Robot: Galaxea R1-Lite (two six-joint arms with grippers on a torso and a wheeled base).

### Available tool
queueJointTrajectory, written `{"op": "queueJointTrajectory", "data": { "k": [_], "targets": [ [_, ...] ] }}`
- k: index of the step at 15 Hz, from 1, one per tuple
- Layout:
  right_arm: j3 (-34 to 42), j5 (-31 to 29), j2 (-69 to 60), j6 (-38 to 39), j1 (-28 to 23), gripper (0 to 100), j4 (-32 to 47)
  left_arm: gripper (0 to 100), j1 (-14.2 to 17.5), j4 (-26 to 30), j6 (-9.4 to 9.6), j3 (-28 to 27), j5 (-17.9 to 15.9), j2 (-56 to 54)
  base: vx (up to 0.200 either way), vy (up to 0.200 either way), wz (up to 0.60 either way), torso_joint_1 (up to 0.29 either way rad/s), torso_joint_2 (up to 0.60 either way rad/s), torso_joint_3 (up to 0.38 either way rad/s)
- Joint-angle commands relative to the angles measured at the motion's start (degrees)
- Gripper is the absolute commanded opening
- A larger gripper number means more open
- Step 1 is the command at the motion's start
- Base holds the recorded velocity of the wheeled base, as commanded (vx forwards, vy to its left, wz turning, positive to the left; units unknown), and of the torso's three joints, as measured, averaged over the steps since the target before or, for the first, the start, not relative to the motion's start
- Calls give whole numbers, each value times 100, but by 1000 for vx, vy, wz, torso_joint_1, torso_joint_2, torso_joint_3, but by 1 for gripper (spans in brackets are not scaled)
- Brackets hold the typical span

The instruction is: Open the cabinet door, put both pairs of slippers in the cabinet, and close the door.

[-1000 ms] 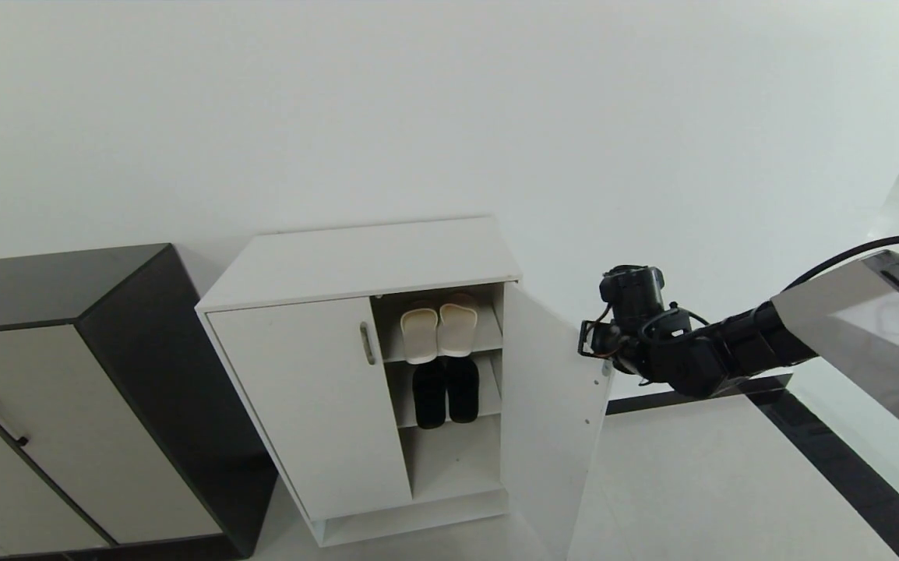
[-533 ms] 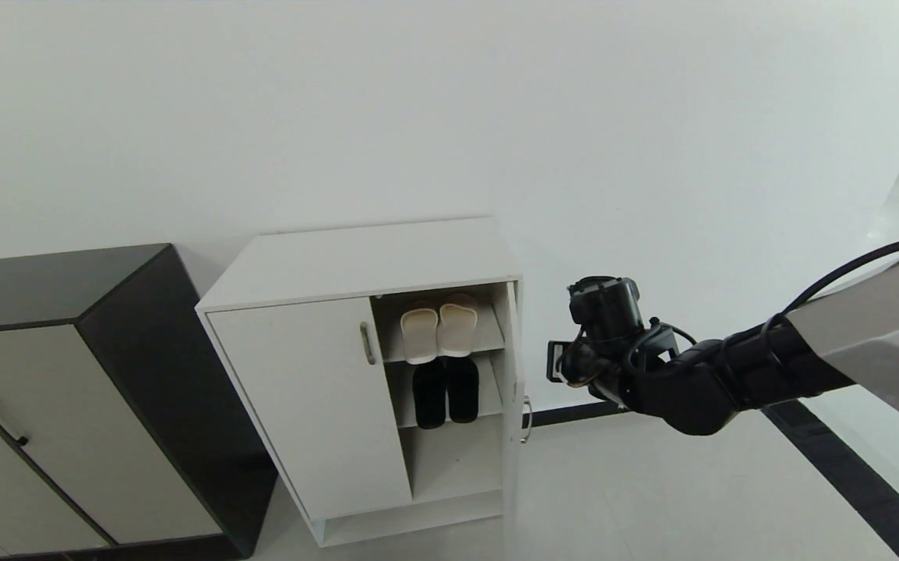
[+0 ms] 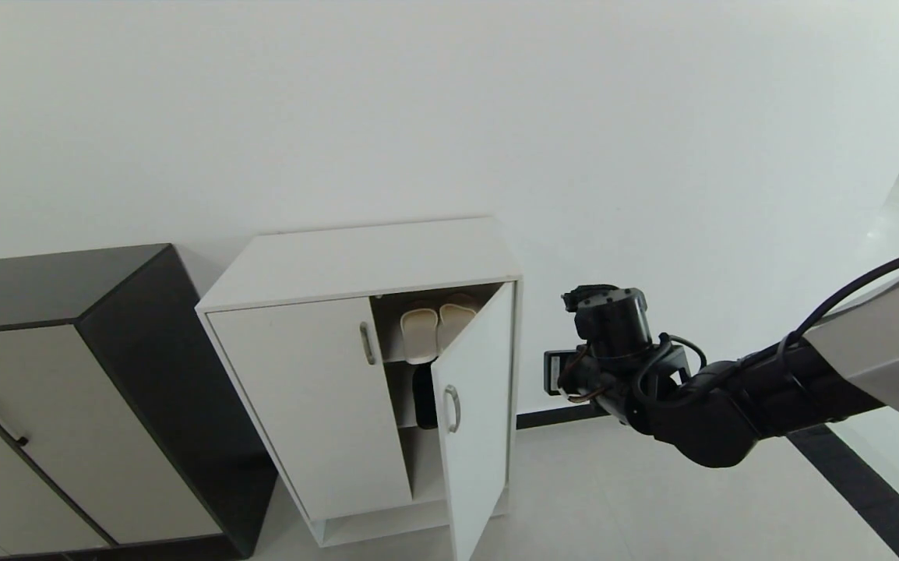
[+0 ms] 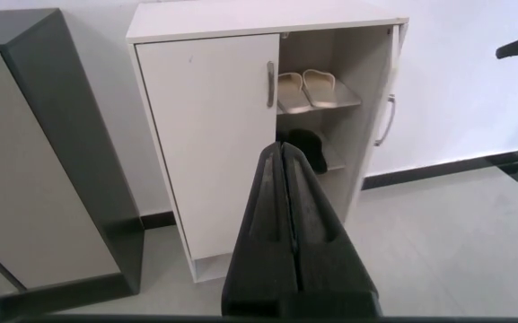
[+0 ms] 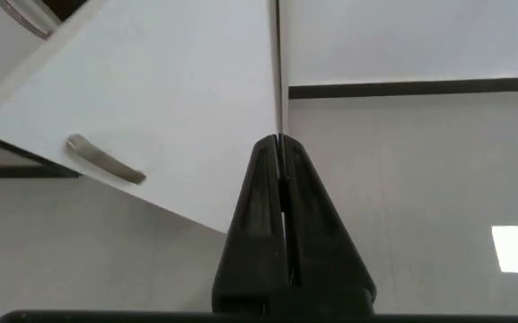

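The white cabinet (image 3: 356, 261) stands against the wall with its left door closed and its right door (image 3: 471, 421) swung partway across the opening. A pair of white slippers (image 3: 438, 321) lies on the top shelf. The black slippers (image 3: 422, 397) sit on the shelf below, mostly hidden behind the door. My right gripper (image 3: 552, 372) is shut and hovers just right of the door's outer face; in the right wrist view its tip (image 5: 280, 144) is close to the door's hinge edge, away from the handle (image 5: 106, 160). My left gripper (image 4: 283, 152) is shut on nothing, held back in front of the cabinet (image 4: 209, 108).
A black and grey cabinet (image 3: 68, 366) stands to the left of the white one. Open floor (image 3: 652, 499) lies right of the cabinet, with a dark strip (image 3: 854, 487) crossing it and a dark baseboard (image 3: 551, 417) along the wall.
The right door has swung from wide open to about half closed. My right arm has moved left, behind it.
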Motion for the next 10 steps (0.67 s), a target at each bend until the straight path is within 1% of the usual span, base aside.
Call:
{"op": "queueJointTrajectory", "data": {
  "k": [1,6,9,10],
  "targets": [
    [47,1,-33,-21,28,0,-1,0,7,1,-1,0,-2,8,0,0,600,2,2,2],
    [135,-8,-25,-29,28,0,-19,0,7,1,-1,0,-2,8,0,0,600,1,2,4],
    [206,18,10,-73,19,0,-186,0,-2,1,-1,0,-2,8,0,0,0,0,0,0],
    [329,159,2,-82,19,0,-326,0,7,1,-1,0,7,8,0,0,0,0,0,0]
  ]
}}
